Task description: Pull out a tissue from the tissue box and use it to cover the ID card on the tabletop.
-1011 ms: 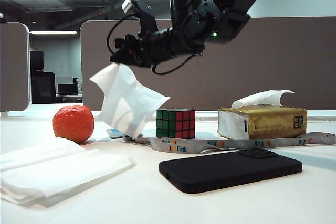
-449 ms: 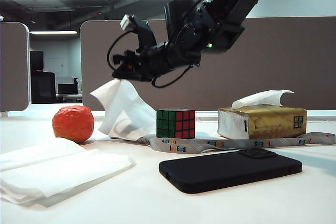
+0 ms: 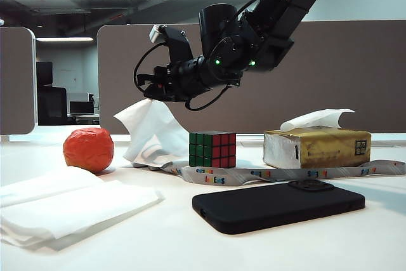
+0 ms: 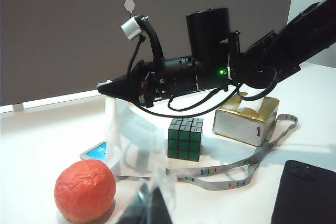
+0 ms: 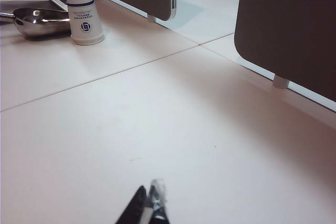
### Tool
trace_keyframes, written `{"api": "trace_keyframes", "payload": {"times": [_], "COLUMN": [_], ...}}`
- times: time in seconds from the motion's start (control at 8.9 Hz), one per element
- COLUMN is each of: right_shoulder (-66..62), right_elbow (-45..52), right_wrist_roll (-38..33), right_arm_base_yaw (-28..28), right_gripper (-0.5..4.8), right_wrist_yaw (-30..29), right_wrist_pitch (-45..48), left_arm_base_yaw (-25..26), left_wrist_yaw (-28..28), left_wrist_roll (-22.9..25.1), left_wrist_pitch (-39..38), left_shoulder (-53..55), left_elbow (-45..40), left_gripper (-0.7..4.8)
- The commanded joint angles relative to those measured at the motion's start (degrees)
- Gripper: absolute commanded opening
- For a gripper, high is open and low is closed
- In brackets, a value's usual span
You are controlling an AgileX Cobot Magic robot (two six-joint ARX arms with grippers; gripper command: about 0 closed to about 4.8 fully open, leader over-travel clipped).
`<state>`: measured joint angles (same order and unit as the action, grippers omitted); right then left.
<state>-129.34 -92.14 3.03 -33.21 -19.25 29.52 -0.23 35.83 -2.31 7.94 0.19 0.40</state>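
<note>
My right gripper (image 3: 147,93) reaches across to the left and is shut on the top corner of the white tissue (image 3: 152,134). The sheet hangs down and its lower part lies crumpled on the tabletop (image 3: 190,239) beside the puzzle cube. In the left wrist view the tissue (image 4: 136,140) drapes over most of the light-blue ID card (image 4: 96,151), leaving one corner showing. The grey lanyard (image 3: 285,174) runs right past the gold-and-white tissue box (image 3: 317,147), which has another sheet sticking up. My left gripper (image 4: 152,203) hangs shut and empty near the orange ball.
A crumpled orange ball (image 3: 89,149) sits left of the tissue, a puzzle cube (image 3: 212,149) right of it. A black phone (image 3: 279,205) and a pile of white paper sheets (image 3: 70,204) lie in front. The right wrist view shows a paper cup (image 5: 84,18) and a metal scoop (image 5: 39,22).
My right gripper has sunk and turned a little. The tissue, which hung free, now rests its lower part on the table and hides the card in the exterior view.
</note>
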Motion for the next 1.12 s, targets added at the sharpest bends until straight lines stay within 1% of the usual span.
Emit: {"api": "trace_keyframes", "payload": {"times": [0.11,0.34,0.45,0.56,0.67,0.79,0.9,1.12], "right_shoulder": [0.31,0.31,0.31,0.31,0.31,0.33,0.33,0.33], "right_elbow": [-0.22,-0.22,-0.22,-0.22,-0.2,-0.2,-0.2,-0.17], "right_wrist_roll": [-0.04,-1.42,-1.44,-1.53,-1.55,-1.6,-2.84,-2.84], "right_arm_base_yaw": [-0.09,-0.11,-0.11,-0.11,-0.11,-0.11,-0.11,-0.11], "right_gripper": [1.81,1.81,2.27,3.43,3.48,3.77,4.73,4.79], "right_wrist_yaw": [0.07,-0.22,-0.17,-0.2,-0.26,-0.35,0.09,0.92], "right_wrist_pitch": [0.94,0.7,0.7,0.48,0.15,-0.15,-0.44,-0.61], "left_arm_base_yaw": [-0.04,-0.04,-0.04,-0.04,-0.04,-0.04,-0.04,-0.04], "left_wrist_yaw": [0.17,0.17,0.17,0.2,0.17,0.2,0.39,0.39], "left_wrist_roll": [-0.07,-0.07,-0.09,-0.07,-0.09,-0.07,-0.09,-0.09], "left_wrist_pitch": [0.68,-0.07,-0.2,-0.2,-0.2,-0.2,-0.22,-0.22], "left_shoulder": [0.04,0.04,0.04,0.04,0.04,0.04,0.04,0.04], "left_elbow": [0.22,0.22,0.22,0.22,0.22,0.22,0.22,0.22], "left_gripper": [-0.06,-0.06,-0.06,-0.06,-0.06,-0.06,-0.06,-0.06]}}
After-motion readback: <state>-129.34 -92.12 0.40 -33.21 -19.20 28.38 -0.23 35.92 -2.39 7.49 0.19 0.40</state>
